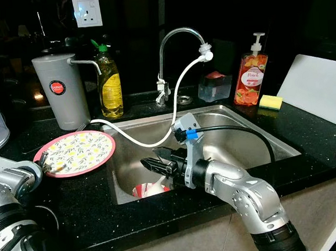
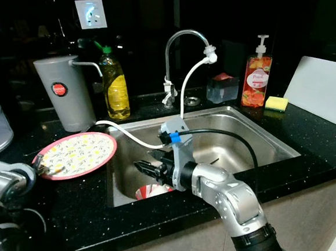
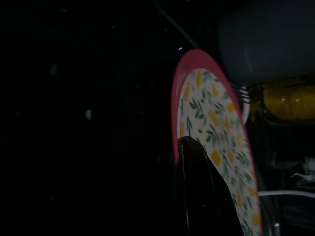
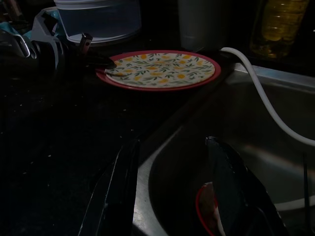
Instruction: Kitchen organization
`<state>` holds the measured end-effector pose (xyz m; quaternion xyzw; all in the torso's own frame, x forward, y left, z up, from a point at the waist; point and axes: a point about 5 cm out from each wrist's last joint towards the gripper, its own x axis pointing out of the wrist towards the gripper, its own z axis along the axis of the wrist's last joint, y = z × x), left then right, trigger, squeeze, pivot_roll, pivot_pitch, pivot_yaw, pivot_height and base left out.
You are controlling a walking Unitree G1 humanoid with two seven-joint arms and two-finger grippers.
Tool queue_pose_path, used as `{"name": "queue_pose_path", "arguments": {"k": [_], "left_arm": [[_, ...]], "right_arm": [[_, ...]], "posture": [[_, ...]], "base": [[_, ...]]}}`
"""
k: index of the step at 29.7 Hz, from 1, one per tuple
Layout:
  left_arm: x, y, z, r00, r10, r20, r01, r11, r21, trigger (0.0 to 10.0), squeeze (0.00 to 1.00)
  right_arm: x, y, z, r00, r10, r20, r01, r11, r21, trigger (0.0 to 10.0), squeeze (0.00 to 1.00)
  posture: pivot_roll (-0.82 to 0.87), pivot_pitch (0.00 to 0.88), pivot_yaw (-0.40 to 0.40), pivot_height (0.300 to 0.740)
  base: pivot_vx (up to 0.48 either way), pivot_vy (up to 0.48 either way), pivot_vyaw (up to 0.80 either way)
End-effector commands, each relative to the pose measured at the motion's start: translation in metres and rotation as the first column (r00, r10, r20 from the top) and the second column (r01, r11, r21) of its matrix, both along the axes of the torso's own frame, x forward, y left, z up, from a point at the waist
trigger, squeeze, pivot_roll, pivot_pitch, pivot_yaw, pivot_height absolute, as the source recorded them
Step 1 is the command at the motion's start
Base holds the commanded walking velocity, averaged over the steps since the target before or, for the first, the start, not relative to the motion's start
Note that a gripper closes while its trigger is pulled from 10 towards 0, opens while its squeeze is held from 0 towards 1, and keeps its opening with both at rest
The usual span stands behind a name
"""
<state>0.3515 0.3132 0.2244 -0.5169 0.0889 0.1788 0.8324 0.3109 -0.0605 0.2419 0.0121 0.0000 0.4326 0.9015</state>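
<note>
A pink-rimmed plate (image 1: 80, 150) with a yellow flower pattern lies on the black counter left of the steel sink (image 1: 247, 132). My left gripper (image 1: 47, 166) is at the plate's near left rim and is shut on it, with one black finger (image 3: 199, 191) lying over the patterned face. My right gripper (image 1: 148, 158) is held level above the sink, pointing left. It is open, its two fingers (image 4: 123, 187) spread above a red-rimmed white dish (image 1: 147, 190) on the sink floor, and holds nothing.
A faucet (image 1: 179, 40) with a white hose (image 1: 140, 140) trails into the sink. Behind it stand a grey dispenser (image 1: 60, 90), a yellow soap bottle (image 1: 110, 83), a peach pump bottle (image 1: 251, 75), a yellow sponge (image 1: 270, 101) and a white board (image 1: 319, 87).
</note>
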Motion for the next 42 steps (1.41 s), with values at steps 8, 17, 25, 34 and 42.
{"name": "queue_pose_path", "arguments": {"k": [8,17,25,34,42], "left_arm": [[0.000,0.002,0.028,0.981,0.007,0.195,-0.011,1.000,0.019,10.0,0.00],[0.001,-0.025,0.052,0.913,-0.195,0.360,0.167,0.980,0.105,10.0,0.00],[0.002,-0.048,0.056,0.863,-0.338,0.376,0.270,0.937,0.224,10.0,0.00],[0.000,-0.077,0.050,0.798,-0.499,0.337,0.393,0.856,0.336,10.0,0.00],[-0.007,-0.113,0.045,0.674,-0.658,0.336,0.531,0.748,0.398,10.0,0.00]], "right_arm": [[0.000,0.000,0.002,1.000,0.003,0.001,-0.003,1.000,-0.010,10.0,0.00],[0.003,-0.003,0.004,1.000,-0.025,0.004,0.025,1.000,0.010,10.0,0.00],[0.013,-0.011,0.010,0.992,-0.123,0.009,0.123,0.992,0.043,10.0,0.00],[0.028,-0.028,0.009,0.952,-0.305,0.012,0.305,0.951,0.046,10.0,0.00],[0.032,-0.033,0.006,0.950,-0.310,-0.043,0.313,0.947,0.074,10.0,0.00]], "posture": [[-0.04,0.000,-0.026,0.740],[-0.04,0.001,-0.022,0.740],[-0.04,0.005,-0.021,0.740],[-0.04,0.008,-0.018,0.740],[-0.04,0.012,-0.019,0.740]], "base": [[0.000,0.000,0.00],[0.000,0.000,0.00],[0.000,0.000,0.00],[0.000,0.000,0.00],[0.000,0.000,0.00]]}}
